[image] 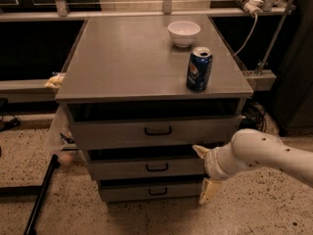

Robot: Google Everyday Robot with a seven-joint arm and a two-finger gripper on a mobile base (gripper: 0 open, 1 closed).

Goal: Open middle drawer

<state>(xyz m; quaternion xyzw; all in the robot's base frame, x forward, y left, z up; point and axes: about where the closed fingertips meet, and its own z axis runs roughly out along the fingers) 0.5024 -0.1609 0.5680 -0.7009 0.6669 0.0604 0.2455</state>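
In the camera view, the approach is judged to be the step in hand. The gripper [204, 173] is held at the right end of the middle drawer [122, 169], its two pale fingers spread wide with nothing pinched. The drawer lies between the top and bottom ones of the grey cabinet [98, 58], and its bar handle [157, 167] is untouched at the centre. Next, a shift leftward onto that small black bar is called for, then a straight pull. The fronts are seen as flat, matte metal. A blue can [199, 69] and a round white bowl [184, 33] are carried on top.
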